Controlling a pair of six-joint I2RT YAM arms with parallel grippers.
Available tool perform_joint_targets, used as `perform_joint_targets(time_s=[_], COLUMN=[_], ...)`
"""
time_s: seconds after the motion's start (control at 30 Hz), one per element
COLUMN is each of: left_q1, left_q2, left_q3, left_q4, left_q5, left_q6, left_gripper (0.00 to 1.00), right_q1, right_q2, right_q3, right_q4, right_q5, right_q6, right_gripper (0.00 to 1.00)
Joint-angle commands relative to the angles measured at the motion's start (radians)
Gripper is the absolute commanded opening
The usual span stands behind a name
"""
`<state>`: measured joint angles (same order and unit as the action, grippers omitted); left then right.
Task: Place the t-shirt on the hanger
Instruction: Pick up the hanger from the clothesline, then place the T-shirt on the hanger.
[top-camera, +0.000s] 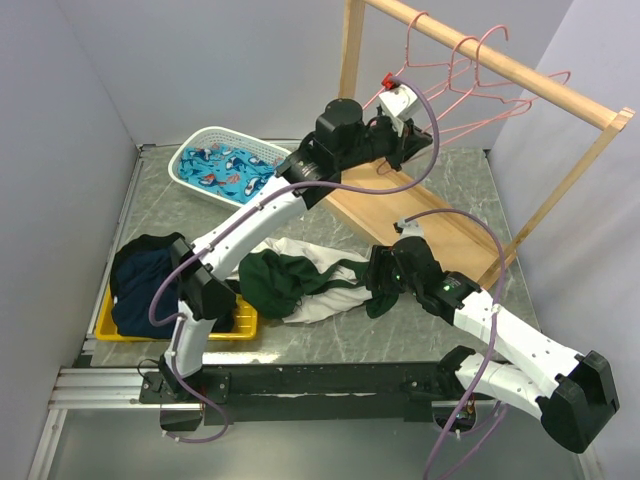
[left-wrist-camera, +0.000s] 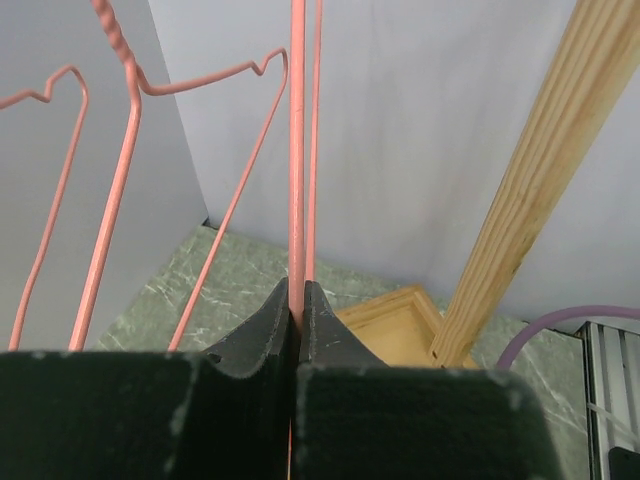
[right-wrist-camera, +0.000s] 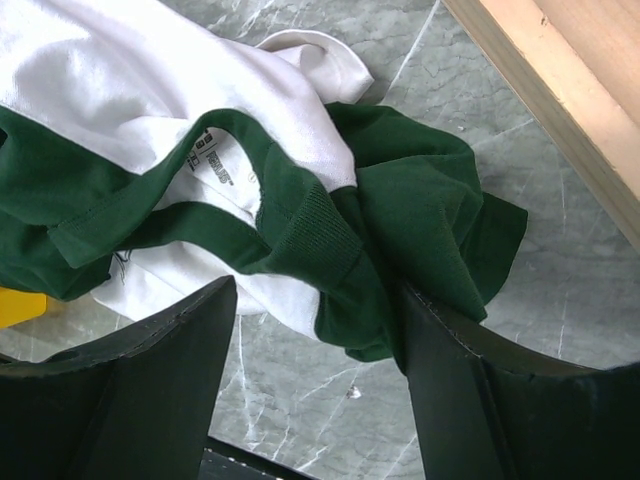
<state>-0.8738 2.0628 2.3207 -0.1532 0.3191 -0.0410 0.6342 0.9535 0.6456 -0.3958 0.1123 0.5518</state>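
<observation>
The t-shirt, white with dark green sleeves and collar, lies crumpled on the marble table in front of the arms. In the right wrist view its green collar and a sleeve lie between my fingers. My right gripper is open, low over the shirt's right end, with one finger touching the green cloth. My left gripper is raised at the rail and shut on the wire of the rightmost pink hanger. Two more pink hangers hang beside it.
The wooden rail frame and its base board stand at the back right. A white basket with blue fish-patterned cloth is at the back left. A yellow tray holds a dark navy garment at the left. Walls close in on both sides.
</observation>
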Motion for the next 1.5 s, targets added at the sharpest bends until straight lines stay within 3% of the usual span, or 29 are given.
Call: perform_joint_targets(time_s=[0.0,0.57,0.77,0.9,1.1,1.23,1.47], left_q1=[-0.007,-0.005,-0.005,-0.005,-0.005,-0.005,-0.007], left_q2=[-0.085,-0.328,-0.512,-0.697,-0.978,-1.134,-1.231], left_q3=[-0.033,-0.339,-0.566,-0.800,-0.998,-1.047,-1.101], left_q4=[0.032,-0.017,-0.068,-0.112,-0.301,-0.436,-0.640], left_q5=[0.028,0.064,-0.026,-0.109,-0.219,-0.247,-0.247], left_q6=[0.023,0.030,0.030,0.007,-0.046,-0.071,-0.073], left_gripper=[0.01,0.01,0.01,0.01,0.01,0.01,0.01], right_q1=[-0.005,-0.005,-0.005,-0.007,-0.005,-0.005,0.012], right_q2=[-0.004,-0.050,-0.088,-0.130,-0.182,-0.209,-0.148], right_q3=[0.011,0.026,0.034,0.045,0.054,0.054,0.112], right_q4=[0.025,-0.001,-0.020,-0.041,-0.095,-0.121,-0.132], right_q5=[0.024,0.069,0.058,0.055,0.098,0.133,0.116], right_q6=[-0.015,-0.020,-0.018,-0.009,0.017,0.033,0.056], right_gripper=[0.73,0.79,0.84,0.84,0.84,0.81,0.66])
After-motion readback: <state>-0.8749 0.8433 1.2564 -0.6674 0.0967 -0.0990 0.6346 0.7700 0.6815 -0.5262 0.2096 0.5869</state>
